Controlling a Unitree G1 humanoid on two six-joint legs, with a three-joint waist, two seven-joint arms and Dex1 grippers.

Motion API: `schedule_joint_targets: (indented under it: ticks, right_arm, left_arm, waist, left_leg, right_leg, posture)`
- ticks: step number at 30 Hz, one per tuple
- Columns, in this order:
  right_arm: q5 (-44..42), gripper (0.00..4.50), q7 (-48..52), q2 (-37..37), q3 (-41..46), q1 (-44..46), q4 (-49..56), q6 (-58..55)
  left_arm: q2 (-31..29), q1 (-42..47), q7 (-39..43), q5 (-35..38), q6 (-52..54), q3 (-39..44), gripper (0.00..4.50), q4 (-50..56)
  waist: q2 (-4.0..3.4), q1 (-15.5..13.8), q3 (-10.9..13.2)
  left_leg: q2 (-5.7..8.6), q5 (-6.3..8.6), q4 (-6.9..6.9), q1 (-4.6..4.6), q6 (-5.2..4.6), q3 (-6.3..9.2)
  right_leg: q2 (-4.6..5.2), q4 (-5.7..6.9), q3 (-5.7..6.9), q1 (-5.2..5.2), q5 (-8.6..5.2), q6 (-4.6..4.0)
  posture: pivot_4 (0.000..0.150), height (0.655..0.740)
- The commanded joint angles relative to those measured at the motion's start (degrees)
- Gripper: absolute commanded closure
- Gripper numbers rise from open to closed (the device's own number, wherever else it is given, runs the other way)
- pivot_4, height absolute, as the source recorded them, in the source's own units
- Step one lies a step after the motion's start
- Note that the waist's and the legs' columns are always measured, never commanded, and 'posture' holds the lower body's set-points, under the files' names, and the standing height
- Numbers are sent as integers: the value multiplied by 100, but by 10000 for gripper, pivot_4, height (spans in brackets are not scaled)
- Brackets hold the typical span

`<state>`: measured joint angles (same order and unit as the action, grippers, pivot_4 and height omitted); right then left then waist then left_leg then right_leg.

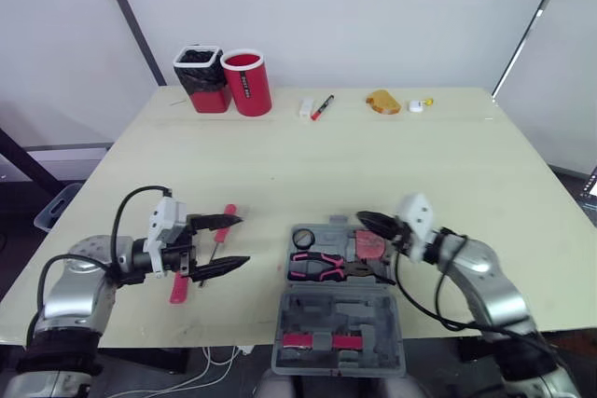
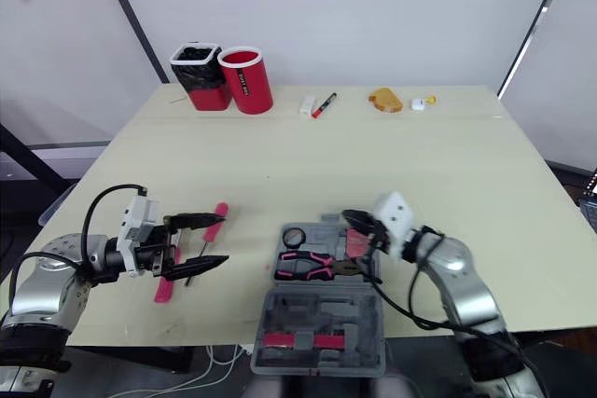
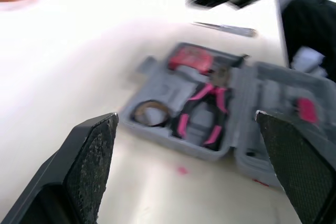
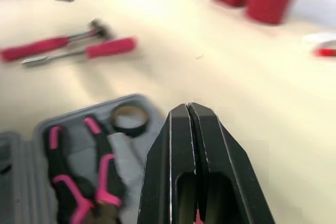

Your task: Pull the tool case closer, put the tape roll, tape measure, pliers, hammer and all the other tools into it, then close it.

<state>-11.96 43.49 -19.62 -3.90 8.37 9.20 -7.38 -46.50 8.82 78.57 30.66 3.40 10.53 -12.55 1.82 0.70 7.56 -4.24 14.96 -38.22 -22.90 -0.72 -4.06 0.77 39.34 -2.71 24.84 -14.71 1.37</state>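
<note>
Your tool case [image 1: 317, 314] is grey plastic and lies open at the table's near edge, just beside your right gripper [image 1: 362, 220]. That gripper's fingers are pressed tight together and it hangs over the red tape measure [image 1: 370, 245] in the tray. Pink-handled pliers [image 1: 322, 267] and a black tape roll [image 1: 304, 239] sit in the tray too. Your left gripper [image 1: 243, 240] is spread wide over a red-handled hammer [image 1: 178, 288] and screwdriver [image 1: 227, 219]. The table [image 1: 373, 156] is pale cream and the walls [image 1: 373, 6] are white. Far beyond both grippers stands a red cup [image 1: 246, 82]; its dark label is unreadable.
</note>
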Motion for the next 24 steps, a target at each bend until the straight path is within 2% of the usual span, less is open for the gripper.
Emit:
schedule_joint_targets:
  ticks: [1,5,6,8,9,11,15,16,19,22,24]
  right_arm:
    - [-517,44776,-31,-384,1083,-836,390,264]
    - [-1030,44776,-63,-587,2135,-1890,523,430]
    - [-1152,40923,-79,-588,2377,-2120,574,464]
    - [-1338,36974,-89,-564,2729,-2497,664,520]
    - [-1486,29433,-125,-487,3056,-2838,693,584]
    - [-1662,24120,-64,-336,3553,-3497,643,788]
    - [-1753,4012,182,-121,3853,-4291,378,1225]
    - [-1743,607,278,-78,3918,-4472,224,1358]
    - [-1764,607,431,9,4098,-4826,-149,1589]
    - [-1840,607,472,8,4105,-4961,-257,1645]
    - [-1825,607,462,-29,4092,-4975,-321,1638]
  left_arm:
    - [115,-207,-501,82,39,541,0,-117]
    - [183,-504,-888,10,-72,987,0,-612]
    - [187,-591,-942,-23,-148,1081,0,-751]
    - [199,-732,-1025,-64,-258,1229,0,-950]
    - [201,-903,-1067,-100,-351,1332,0,-1089]
    - [213,-1196,-1178,-94,-418,1554,0,-1283]
    - [180,-1631,-1240,-139,-516,1810,0,-1436]
    - [163,-1769,-1231,-117,-531,1909,0,-1479]
    - [104,-2085,-1170,-84,-569,2136,0,-1687]
    - [85,-2173,-1109,-129,-625,2186,0,-1860]
    - [102,-2186,-1096,-121,-609,2196,0,-1865]
  waist:
    - [-12,-10,8]
    - [-7,25,13]
    - [-6,46,16]
    - [-8,67,24]
    - [-10,63,25]
    - [-16,22,25]
    - [1,7,36]
    - [3,9,37]
    - [-5,18,40]
    - [-11,19,45]
    - [-13,11,45]
  left_leg:
    - [1,0,1,1,0,2]
    - [4,0,4,0,0,-8]
    - [3,0,4,5,0,-10]
    - [1,1,5,10,0,-10]
    - [-1,-1,3,21,0,-7]
    - [-1,-2,1,22,0,-7]
    - [0,2,31,17,2,-13]
    - [-2,1,32,16,2,-13]
    - [-16,1,25,30,2,-6]
    - [-18,8,33,42,14,-11]
    - [-17,14,32,42,24,-15]
  right_leg:
    - [5,-19,6,-11,-2,5]
    - [13,-46,3,-20,6,17]
    - [13,-45,1,-20,6,18]
    - [11,-44,1,-21,8,25]
    - [9,-40,1,-26,-2,21]
    - [11,-40,1,-28,1,22]
    - [22,-65,3,-27,-8,20]
    - [25,-72,4,-26,-9,24]
    - [40,-64,0,-28,-6,27]
    - [113,-69,26,-22,-7,27]
    - [126,-69,39,-20,-7,27]
  posture:
    - [1500,7400]
    - [1500,7400]
    - [1500,7400]
    - [1500,7400]
    - [1500,7400]
    - [1500,7400]
    - [1500,7400]
    - [1500,7400]
    - [1500,7400]
    - [1500,7400]
    - [1500,7400]
